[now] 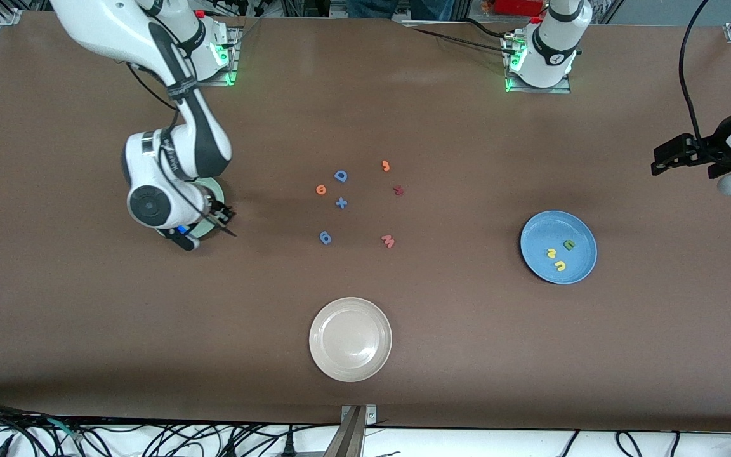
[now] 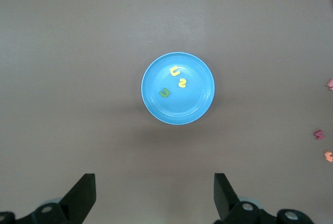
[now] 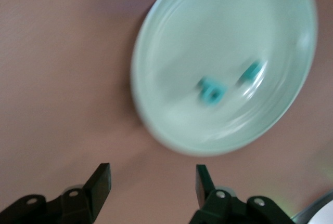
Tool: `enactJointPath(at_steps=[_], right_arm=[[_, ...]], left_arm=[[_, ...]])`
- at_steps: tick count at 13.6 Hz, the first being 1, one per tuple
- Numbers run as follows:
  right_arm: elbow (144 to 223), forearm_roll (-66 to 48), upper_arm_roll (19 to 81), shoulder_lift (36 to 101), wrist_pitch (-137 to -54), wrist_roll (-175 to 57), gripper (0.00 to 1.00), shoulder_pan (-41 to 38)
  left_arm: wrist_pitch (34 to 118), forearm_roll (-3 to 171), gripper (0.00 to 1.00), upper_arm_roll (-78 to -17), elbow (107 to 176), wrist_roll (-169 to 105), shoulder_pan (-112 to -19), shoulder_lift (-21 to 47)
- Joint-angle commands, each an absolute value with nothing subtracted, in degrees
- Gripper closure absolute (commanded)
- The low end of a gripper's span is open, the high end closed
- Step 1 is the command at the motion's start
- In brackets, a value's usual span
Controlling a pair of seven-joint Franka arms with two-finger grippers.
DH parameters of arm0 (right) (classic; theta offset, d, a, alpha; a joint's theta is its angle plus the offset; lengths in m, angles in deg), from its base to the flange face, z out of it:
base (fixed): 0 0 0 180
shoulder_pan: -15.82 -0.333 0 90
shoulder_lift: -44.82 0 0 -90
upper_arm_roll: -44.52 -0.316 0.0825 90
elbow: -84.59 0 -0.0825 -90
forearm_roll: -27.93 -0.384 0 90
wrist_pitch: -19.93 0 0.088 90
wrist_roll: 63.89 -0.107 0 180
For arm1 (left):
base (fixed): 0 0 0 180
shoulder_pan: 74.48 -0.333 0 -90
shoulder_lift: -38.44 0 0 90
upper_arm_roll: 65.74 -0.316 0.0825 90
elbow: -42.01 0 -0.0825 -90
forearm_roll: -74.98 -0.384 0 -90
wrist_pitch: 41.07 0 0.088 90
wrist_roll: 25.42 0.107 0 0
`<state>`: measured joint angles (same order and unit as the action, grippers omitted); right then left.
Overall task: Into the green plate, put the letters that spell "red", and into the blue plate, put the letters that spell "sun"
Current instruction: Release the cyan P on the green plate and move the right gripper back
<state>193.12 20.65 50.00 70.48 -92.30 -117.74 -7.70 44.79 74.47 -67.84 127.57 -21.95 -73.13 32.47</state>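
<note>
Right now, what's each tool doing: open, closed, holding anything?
Left tool: open, empty, hanging above the table with the blue plate below.
Right tool: open, empty, over the green plate, where two teal letters lie.

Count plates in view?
3. Blue plate toward the left arm's end; cream plate nearest the front camera; green plate under the right gripper, mostly hidden in the front view.

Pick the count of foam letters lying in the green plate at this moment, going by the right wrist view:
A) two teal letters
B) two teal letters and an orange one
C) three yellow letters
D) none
A: the right wrist view shows two teal letters in the green plate, while the orange "e" lies on the table among the loose letters.
</note>
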Motion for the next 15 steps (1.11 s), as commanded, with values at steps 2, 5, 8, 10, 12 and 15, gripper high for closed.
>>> enactJointPath(at_steps=[2,5,8,10,12,15], right_arm=[[189.6,13.6,45.5,71.0,-93.4,-127.5,0.26,-9.2],[189.6,13.1,45.2,72.6,-100.4,-136.7,0.13,-15.4],[189.6,13.2,45.2,76.3,-109.9,-142.3,0.02,-19.7],[189.6,13.2,45.2,78.0,-112.7,-142.7,0.02,-21.4],[189.7,13.1,45.2,79.0,-114.1,-142.7,0.02,-22.3],[190.3,13.1,45.1,79.7,-114.0,-142.8,0.06,-23.6]], left_arm=[[44.2,75.9,0.00,-67.9,126.8,-20.7,-73.4,32.1],[44.2,76.0,0.00,-67.9,126.9,-20.6,-73.4,32.0],[44.3,76.0,0.00,-67.9,126.9,-20.6,-73.5,32.0],[44.3,76.0,0.00,-67.9,126.9,-20.6,-73.5,32.0],[44.5,76.0,0.00,-67.9,127.0,-20.7,-73.5,32.0],[44.5,76.0,0.00,-67.9,127.0,-20.7,-73.5,32.0]])
